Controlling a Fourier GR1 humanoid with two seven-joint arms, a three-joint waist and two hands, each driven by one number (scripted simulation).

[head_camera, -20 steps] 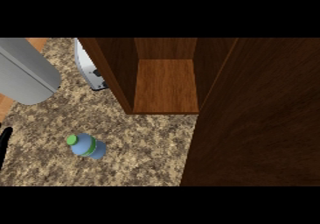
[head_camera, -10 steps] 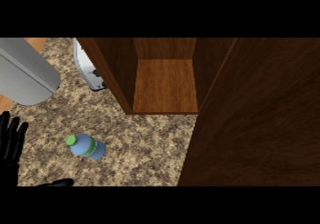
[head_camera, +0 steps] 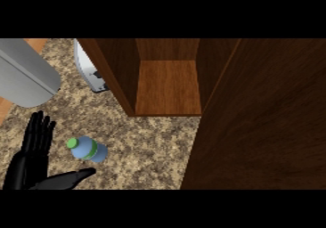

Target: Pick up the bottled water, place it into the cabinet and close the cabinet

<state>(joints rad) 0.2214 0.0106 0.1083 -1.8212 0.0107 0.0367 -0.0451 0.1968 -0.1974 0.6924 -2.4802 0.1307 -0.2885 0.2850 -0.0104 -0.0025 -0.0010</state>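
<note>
- Head view, nearest edge: the left hand (head_camera: 22, 173) comes in low, well to the left of and in front of the cabinet (head_camera: 117, 73), palm down over the speckled counter (head_camera: 149, 149).
- Its fingers (head_camera: 39, 133) are straight and side by side, pointing away from the robot; the thumb (head_camera: 70, 177) is spread wide to the right. The hand is open and holds nothing.
- The bottled water (head_camera: 90, 150) stands upright on the counter, in front of and left of the cabinet's open compartment. Its long axis points up toward the camera, with the green cap uppermost.
- It sits in the fork between fingers and thumb, just beside both and seemingly apart from them.
- The cabinet stands open, its door (head_camera: 264, 124) swung out at its right.
- Left of the cabinet lies a large grey rounded object (head_camera: 21, 73).
</note>
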